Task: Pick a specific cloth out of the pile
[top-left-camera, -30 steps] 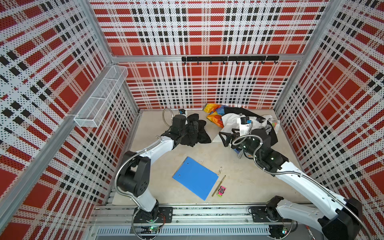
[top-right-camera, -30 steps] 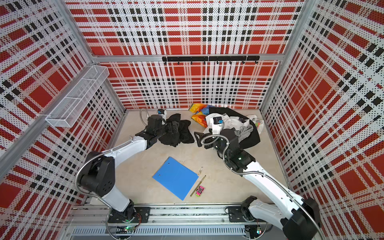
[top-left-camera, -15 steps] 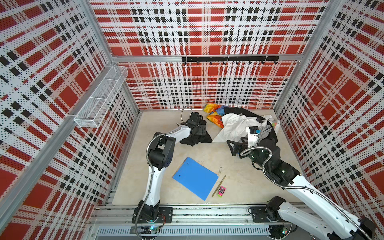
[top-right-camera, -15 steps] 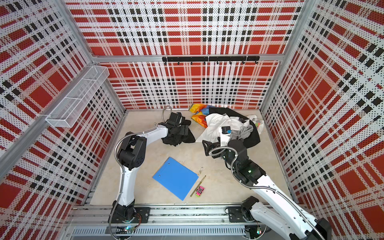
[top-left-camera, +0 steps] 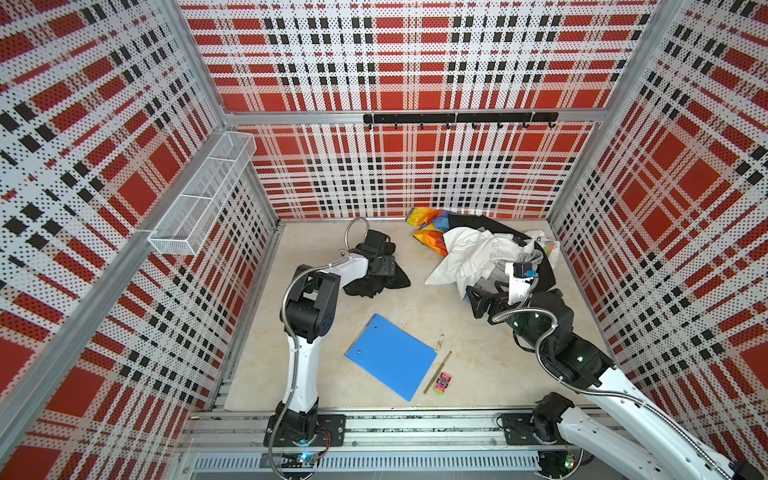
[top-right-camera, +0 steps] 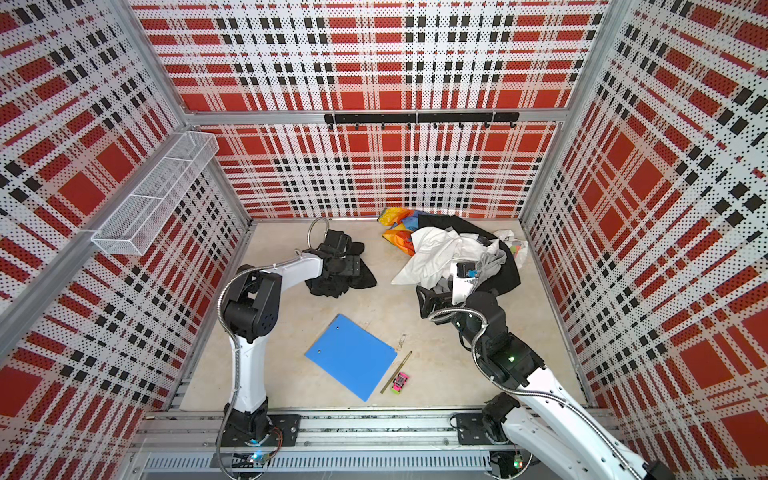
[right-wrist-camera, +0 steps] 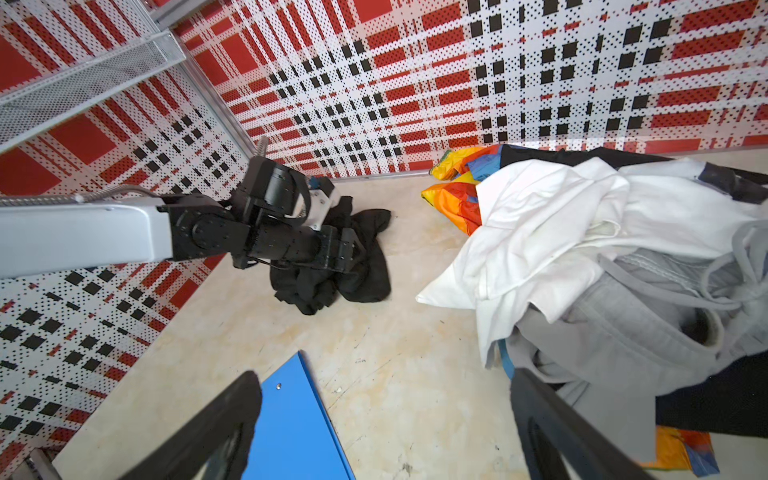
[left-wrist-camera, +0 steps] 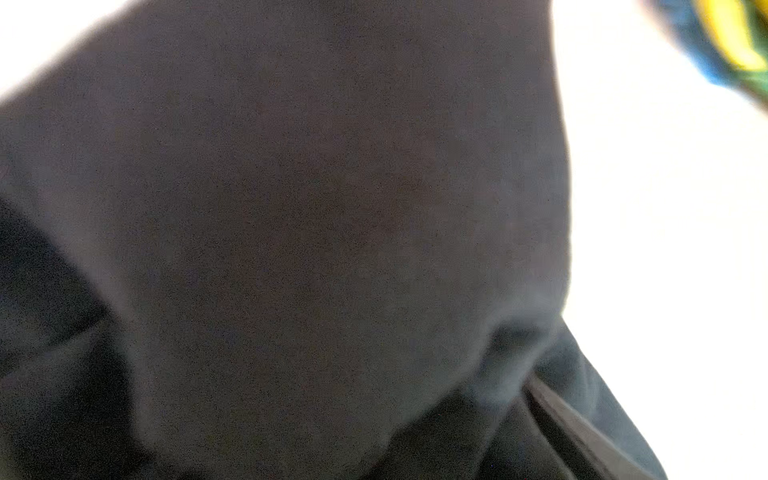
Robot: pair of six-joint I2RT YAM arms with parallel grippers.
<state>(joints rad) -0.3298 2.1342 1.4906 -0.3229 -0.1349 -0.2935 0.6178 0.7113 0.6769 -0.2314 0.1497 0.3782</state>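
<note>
**Black cloth lies clear of the pile, left gripper down on it**

Bearings are read from the centre of the table (top-left-camera: 440, 307) in both top views, with 12 at the back wall.

- Cloth (top-left-camera: 395, 280): black and crumpled on the table at 11 o'clock. It is well apart from the pile (top-left-camera: 469, 253), with bare table between them. Its dark fabric (left-wrist-camera: 291, 208) fills the left wrist view, blurred.
- Left gripper (top-left-camera: 386, 266): resting on top of the cloth. The fingertips are buried in black folds, so I cannot tell whether the jaws are together or apart, or whether they pinch fabric.
- Pile: at 1 o'clock, towards the back-right corner. White garment on top, light grey under it, black beneath. An orange-yellow-blue piece lies at its 10 o'clock edge.
- Right gripper (top-left-camera: 476, 301): just beside the pile's 6 o'clock edge, jaws spread wide with nothing between them. In the right wrist view its fingers (right-wrist-camera: 232, 415) stand far apart.
- Blue folder (top-left-camera: 390, 357): flat at 6 o'clock. A pencil (top-left-camera: 437, 372) and a pink toy car (top-left-camera: 443, 380) lie just beside its 3 o'clock edge.
</note>
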